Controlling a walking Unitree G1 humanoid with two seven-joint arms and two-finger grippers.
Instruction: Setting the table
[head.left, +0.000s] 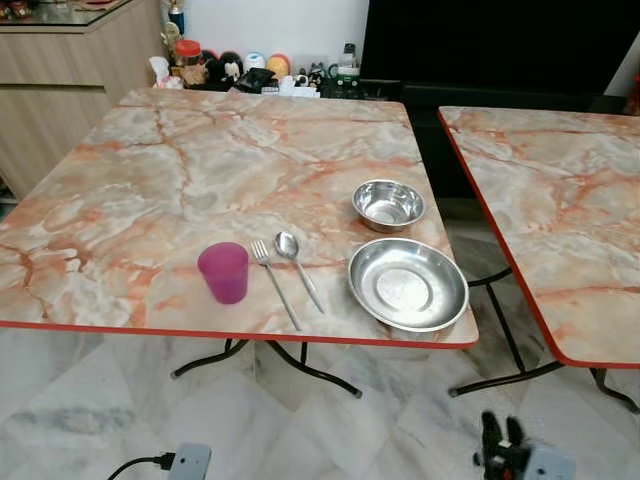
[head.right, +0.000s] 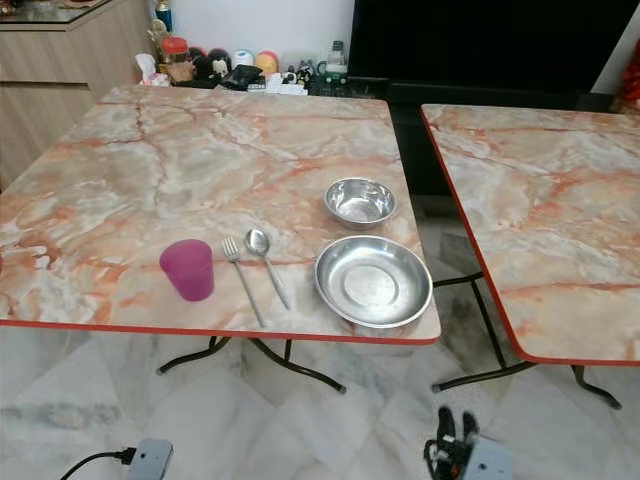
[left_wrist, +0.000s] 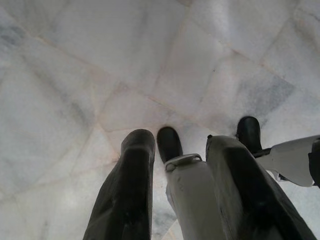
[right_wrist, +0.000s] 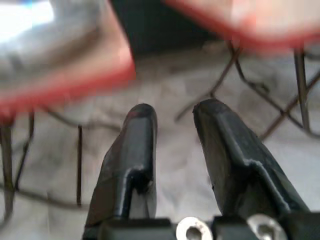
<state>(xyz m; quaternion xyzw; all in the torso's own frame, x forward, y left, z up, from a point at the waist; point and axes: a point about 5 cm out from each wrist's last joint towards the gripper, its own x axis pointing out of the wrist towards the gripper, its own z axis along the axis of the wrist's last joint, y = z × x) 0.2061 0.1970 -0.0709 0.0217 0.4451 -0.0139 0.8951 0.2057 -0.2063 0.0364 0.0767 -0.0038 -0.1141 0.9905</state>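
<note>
On the near part of the marble-patterned table (head.left: 180, 170) stand a purple cup (head.left: 223, 271), a fork (head.left: 273, 281) and a spoon (head.left: 298, 266) lying side by side, and a wide steel bowl (head.left: 407, 285) at the front right corner. A small steel bowl (head.left: 388, 204) sits just behind the wide one. Both arms hang low over the floor in front of the table. My left gripper (left_wrist: 180, 139) is open with nothing in it, above my own feet. My right gripper (right_wrist: 176, 106) is open and empty too, and it hangs below the table's right corner (head.left: 503, 432).
A second marble table (head.left: 560, 190) stands to the right across a narrow gap. Folding metal legs (head.left: 300, 362) spread under the near table. Jars and small toys (head.left: 230, 68) line the far edge by the wall. A wooden cabinet (head.left: 60, 80) is at the back left.
</note>
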